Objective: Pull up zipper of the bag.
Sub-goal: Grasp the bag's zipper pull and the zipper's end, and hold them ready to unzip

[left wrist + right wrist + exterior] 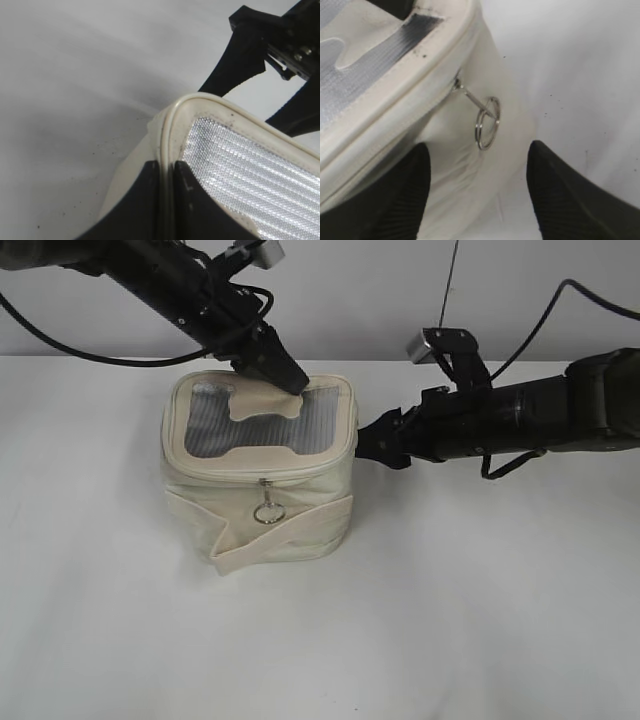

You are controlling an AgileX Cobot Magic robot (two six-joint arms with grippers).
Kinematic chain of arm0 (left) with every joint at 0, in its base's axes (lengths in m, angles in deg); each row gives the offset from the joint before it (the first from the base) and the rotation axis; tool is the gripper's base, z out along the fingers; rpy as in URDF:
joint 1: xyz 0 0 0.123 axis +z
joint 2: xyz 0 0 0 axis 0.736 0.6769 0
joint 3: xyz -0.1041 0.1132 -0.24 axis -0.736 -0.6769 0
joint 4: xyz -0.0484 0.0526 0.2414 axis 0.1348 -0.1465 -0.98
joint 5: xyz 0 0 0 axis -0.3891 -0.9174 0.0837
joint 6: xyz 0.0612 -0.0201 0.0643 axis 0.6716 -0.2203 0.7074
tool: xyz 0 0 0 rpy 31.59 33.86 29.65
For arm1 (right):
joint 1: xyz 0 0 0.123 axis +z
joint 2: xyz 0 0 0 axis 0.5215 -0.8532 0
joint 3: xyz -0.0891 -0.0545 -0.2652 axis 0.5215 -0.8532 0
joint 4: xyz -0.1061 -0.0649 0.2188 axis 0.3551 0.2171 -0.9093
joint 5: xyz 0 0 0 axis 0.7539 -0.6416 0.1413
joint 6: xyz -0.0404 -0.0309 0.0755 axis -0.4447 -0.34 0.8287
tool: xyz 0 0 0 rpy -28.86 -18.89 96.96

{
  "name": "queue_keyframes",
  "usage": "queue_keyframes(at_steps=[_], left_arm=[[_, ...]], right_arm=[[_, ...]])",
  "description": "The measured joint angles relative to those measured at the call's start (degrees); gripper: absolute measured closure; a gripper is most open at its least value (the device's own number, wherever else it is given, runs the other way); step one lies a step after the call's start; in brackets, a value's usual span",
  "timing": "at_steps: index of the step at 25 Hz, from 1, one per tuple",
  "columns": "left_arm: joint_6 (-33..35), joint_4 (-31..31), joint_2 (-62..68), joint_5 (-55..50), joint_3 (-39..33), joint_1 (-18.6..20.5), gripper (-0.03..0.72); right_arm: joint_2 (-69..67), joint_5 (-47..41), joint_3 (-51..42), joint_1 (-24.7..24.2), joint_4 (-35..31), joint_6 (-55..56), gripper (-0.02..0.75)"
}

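I see the bag [258,480] standing upright on the white surface [480,620], left of centre in the exterior view, lid facing up. The zipper [262,476] runs around the lid rim. One slider with a ring pull [267,510] hangs at the middle of the front face, just above the strap [285,536] that crosses the side.

My left hand [290,385] comes down at a slant from the upper left and rests on the rear part of the lid, at the cream patch [262,405] over the mesh window [215,425]. In the left wrist view its fingers [145,200] stand close together with only a thin slit between them, set over the lid rim [172,125] at a corner; I cannot tell whether they pinch the rim.

My right hand [372,440] reaches in level from the right and sits against the bag's right upper edge. In the right wrist view its fingers [560,200] are spread wide apart, gripping nothing. A second ring pull [487,123] hangs from its slider just under the lid rim, between the two fingers and ahead of them, not touching either. The bag wall fills the gap between the fingers.

Black cables [590,300] trail behind both arms, well apart from the bag
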Motion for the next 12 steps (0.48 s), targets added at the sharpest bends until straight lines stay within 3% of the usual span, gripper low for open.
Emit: queue_keyframes(at_steps=[12], left_arm=[[-0.17,-0.50,0.00,0.60,0.00,-0.63,0.635]], right_arm=[[-5.13,2.90,6.53,0.81,0.00,1.45,0.311]])
